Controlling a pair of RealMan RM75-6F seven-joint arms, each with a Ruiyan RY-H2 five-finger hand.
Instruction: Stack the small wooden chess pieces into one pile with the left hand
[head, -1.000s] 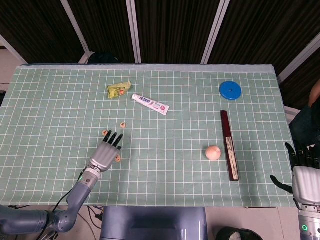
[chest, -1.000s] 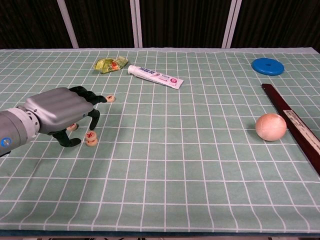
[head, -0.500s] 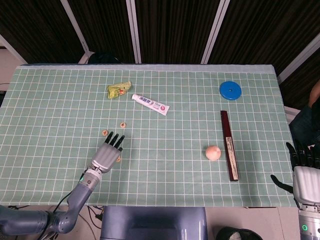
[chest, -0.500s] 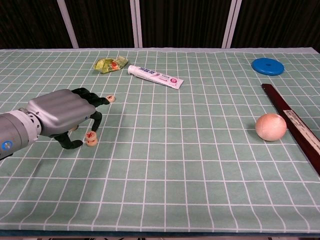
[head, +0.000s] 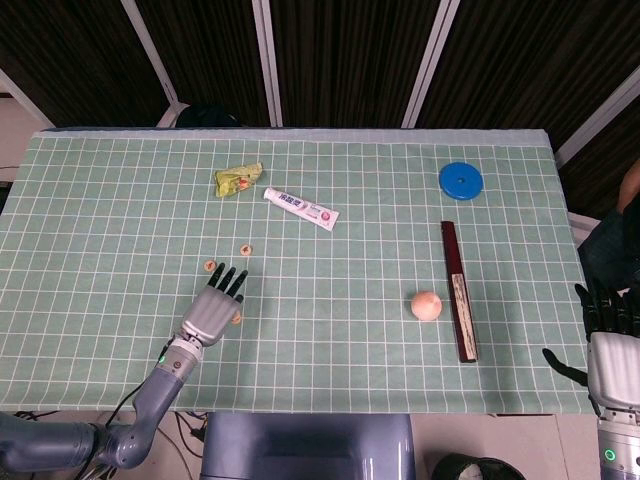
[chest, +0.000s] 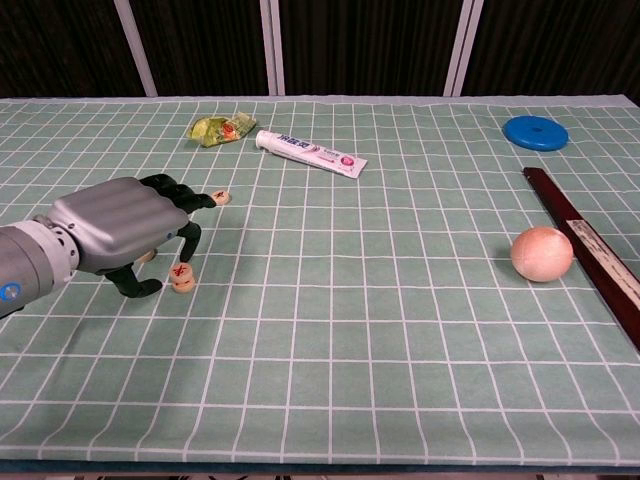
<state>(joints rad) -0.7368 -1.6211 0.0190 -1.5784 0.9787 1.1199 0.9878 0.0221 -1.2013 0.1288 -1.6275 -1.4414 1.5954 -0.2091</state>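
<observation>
The left robot hand (chest: 118, 228) has barely shifted over half a second, fingers apart and arched, gripping nothing; a small two-piece stack (chest: 182, 277) stands just right of it, another chess piece (chest: 222, 197) beyond; stacking seems paused mid-task.

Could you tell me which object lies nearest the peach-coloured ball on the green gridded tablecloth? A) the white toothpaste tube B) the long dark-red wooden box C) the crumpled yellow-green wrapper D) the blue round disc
B: the long dark-red wooden box lies just beside the peach-coloured ball, while the disc, tube and wrapper sit much farther back on the table.
</observation>
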